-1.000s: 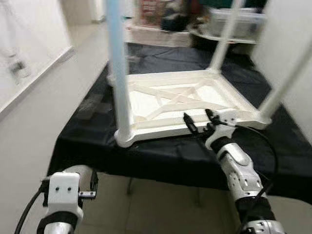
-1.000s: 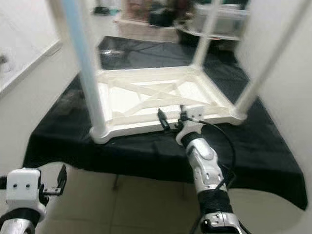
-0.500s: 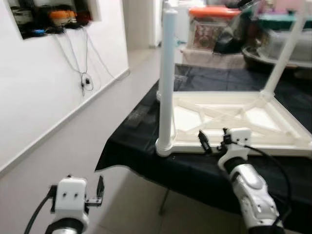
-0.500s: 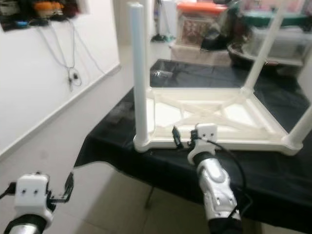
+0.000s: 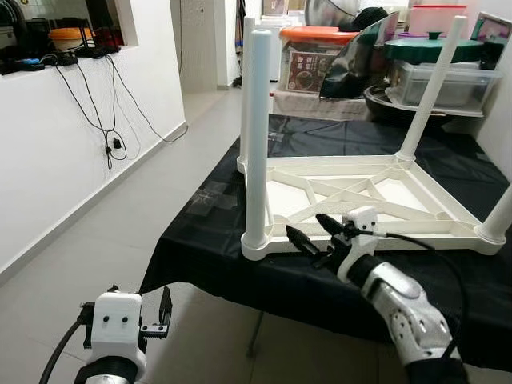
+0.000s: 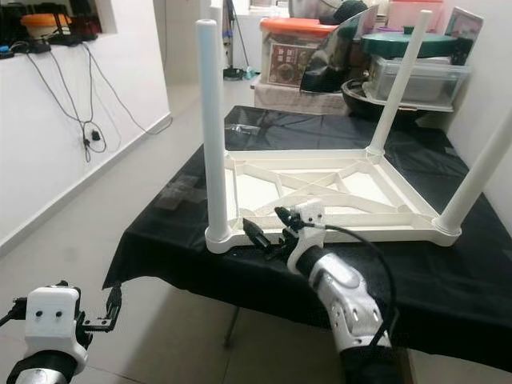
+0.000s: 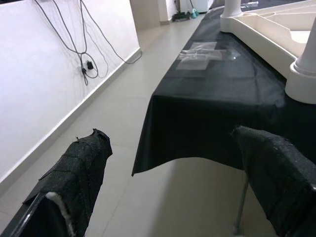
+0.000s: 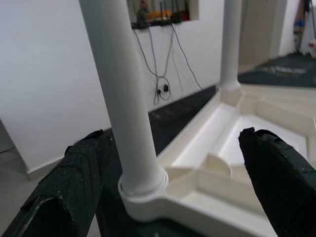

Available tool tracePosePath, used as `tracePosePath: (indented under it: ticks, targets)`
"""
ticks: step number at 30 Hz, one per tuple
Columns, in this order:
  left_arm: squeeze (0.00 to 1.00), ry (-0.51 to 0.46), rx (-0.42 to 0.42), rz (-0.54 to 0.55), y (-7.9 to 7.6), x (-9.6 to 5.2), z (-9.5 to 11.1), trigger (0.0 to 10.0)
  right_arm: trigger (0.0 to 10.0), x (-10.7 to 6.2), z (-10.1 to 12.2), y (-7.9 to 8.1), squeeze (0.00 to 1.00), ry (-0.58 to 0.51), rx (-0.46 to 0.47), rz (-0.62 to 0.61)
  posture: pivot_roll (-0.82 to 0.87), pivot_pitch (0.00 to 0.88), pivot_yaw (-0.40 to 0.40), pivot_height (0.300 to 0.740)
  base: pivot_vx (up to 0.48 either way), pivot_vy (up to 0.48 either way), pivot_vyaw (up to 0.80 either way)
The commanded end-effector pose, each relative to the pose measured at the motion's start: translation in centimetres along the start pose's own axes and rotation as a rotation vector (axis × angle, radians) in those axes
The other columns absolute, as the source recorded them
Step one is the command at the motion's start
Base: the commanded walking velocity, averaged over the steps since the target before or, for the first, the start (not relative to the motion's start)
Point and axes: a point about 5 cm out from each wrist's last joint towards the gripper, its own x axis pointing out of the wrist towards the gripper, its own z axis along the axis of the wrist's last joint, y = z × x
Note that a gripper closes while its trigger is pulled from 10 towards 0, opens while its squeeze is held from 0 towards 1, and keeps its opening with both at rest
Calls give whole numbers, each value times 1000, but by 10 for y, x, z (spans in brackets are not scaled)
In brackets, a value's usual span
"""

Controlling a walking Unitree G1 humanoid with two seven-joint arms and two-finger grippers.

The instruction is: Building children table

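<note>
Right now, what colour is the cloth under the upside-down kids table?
Black. The cloth under the white table shows best in the right eye view.

The white plastic children table (image 5: 360, 192) I am building lies upside down on the black-covered table (image 5: 200, 240), its ribbed underside facing up with a cross brace in the middle. All four round white legs stand in the corner sockets. The nearest leg (image 5: 257, 128) rises by the black table's front left corner, close to its front edge. The back left leg (image 6: 213, 20) stands behind it along the left edge. The back right leg (image 5: 432, 88) and the front right leg (image 6: 484, 172) lean slightly outward.
</note>
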Motion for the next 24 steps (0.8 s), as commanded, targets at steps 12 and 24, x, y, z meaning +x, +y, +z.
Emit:
tracePosePath:
  ticks: [12,24]
  targets:
    - [0,12,10,-15,-9,-15,4,10000,10000,51,42,51,0,-84,36,364,37,129,-65,734,0,0,0]
    - [0,28,3,-15,-13,-21,4,10000,10000,71,54,58,0,-90,-15,390,35,156,-70,734,0,0,0]
